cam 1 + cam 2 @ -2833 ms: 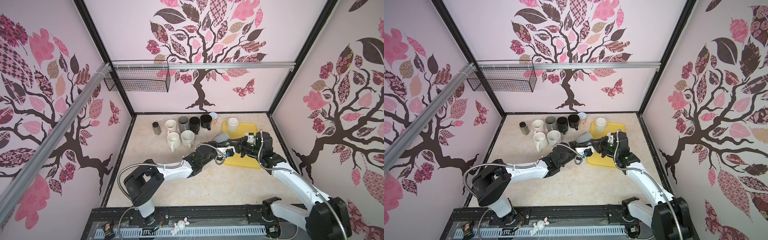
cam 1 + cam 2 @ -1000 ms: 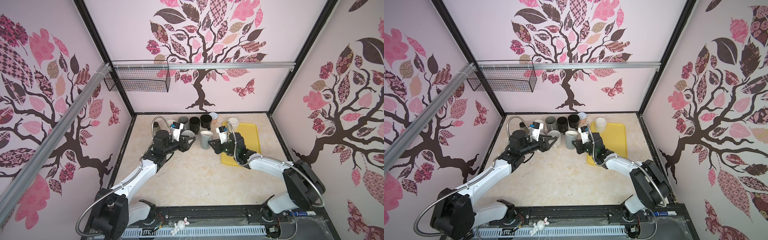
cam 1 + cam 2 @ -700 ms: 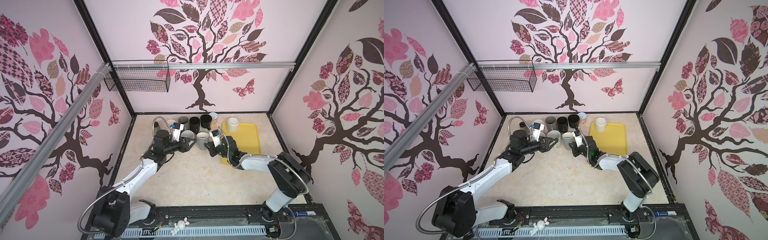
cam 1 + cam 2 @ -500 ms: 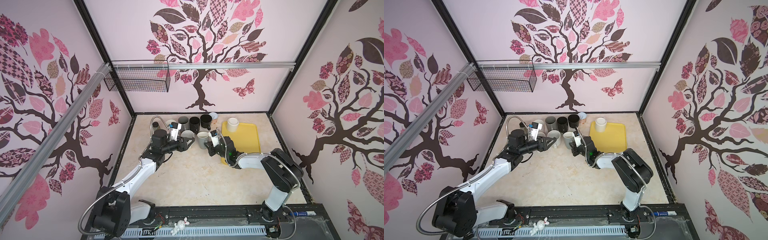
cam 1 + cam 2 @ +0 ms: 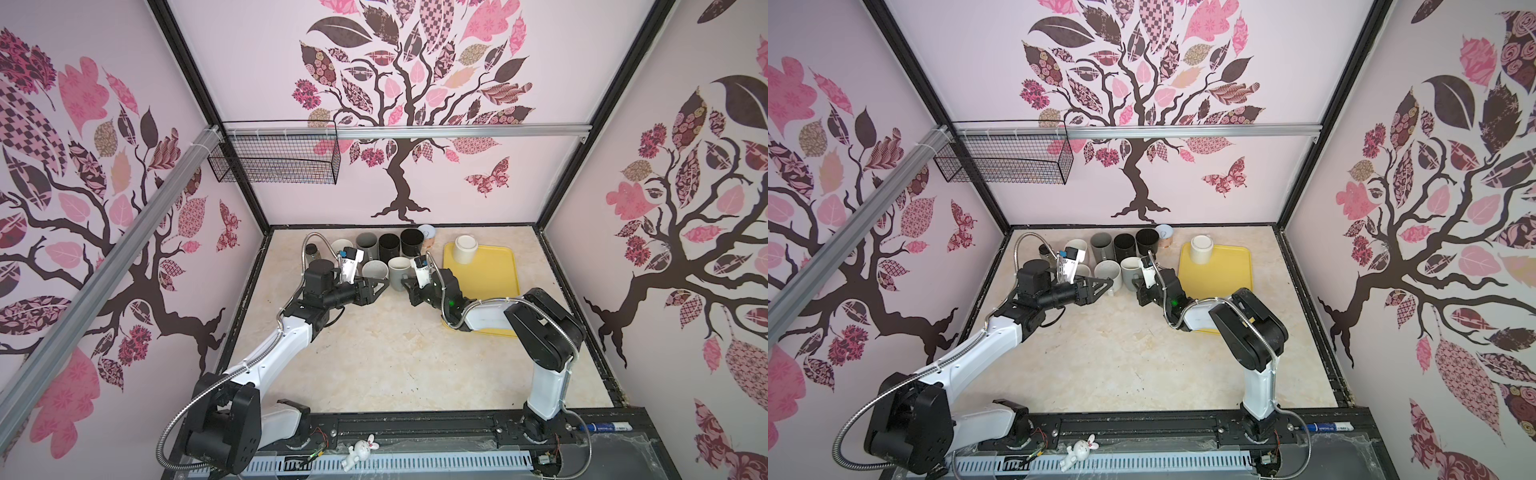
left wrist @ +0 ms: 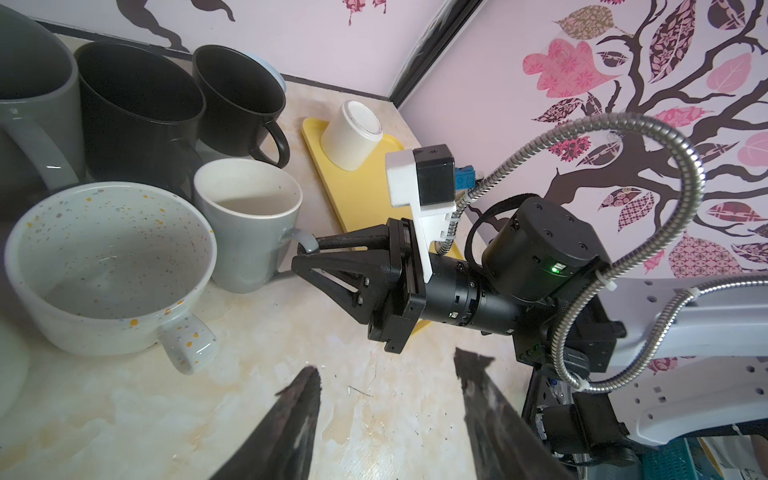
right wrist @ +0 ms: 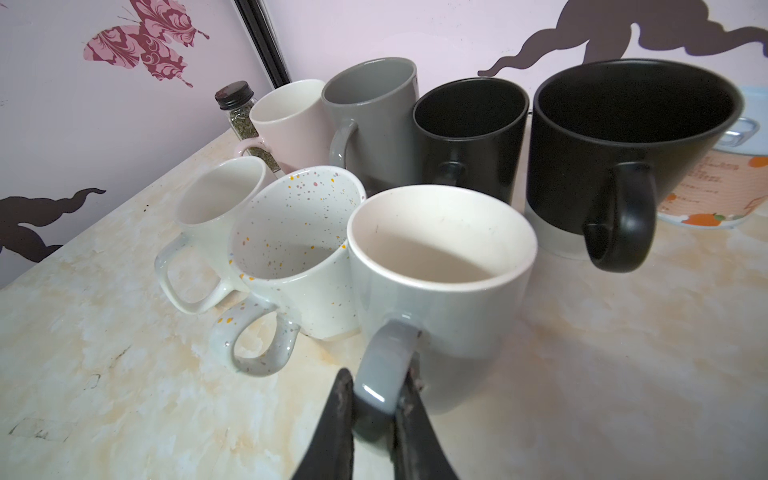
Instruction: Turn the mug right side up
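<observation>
Right wrist, grey mug (image 7: 449, 320) upright, seemingly empty

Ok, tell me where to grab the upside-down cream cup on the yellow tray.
Probably across its round side wall, pinched from both sides, coming from the front over the yellow tray. The cream cup stands base up with no handle showing, and the back wall is close behind.
</observation>
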You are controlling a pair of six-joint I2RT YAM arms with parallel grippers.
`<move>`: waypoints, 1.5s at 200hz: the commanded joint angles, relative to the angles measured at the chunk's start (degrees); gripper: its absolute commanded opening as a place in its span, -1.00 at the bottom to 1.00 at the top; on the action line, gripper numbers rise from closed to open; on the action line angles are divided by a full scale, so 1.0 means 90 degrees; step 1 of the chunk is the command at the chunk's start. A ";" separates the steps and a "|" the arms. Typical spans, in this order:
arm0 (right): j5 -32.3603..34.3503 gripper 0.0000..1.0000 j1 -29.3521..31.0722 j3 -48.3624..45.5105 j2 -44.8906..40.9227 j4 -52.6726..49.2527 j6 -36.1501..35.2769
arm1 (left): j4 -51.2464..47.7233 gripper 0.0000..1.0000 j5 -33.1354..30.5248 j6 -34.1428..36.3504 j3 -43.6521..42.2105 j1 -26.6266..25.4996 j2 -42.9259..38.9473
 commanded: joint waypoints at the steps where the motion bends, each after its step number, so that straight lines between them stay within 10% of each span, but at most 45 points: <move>1: -0.0251 -0.50 0.0100 0.0130 0.0155 0.0395 0.0040 | -0.0020 0.13 0.0003 0.0139 0.0231 0.0023 -0.0060; 199: -0.0265 0.08 0.0000 0.1033 -0.1375 -0.3243 0.0932 | -0.0285 0.14 -0.0036 0.0222 0.0344 0.0023 -0.0035; 300: -0.0407 0.23 -0.2718 0.3807 -0.0009 -0.6131 0.1311 | -0.1253 0.07 -0.1011 0.0553 0.2181 -0.0858 0.1524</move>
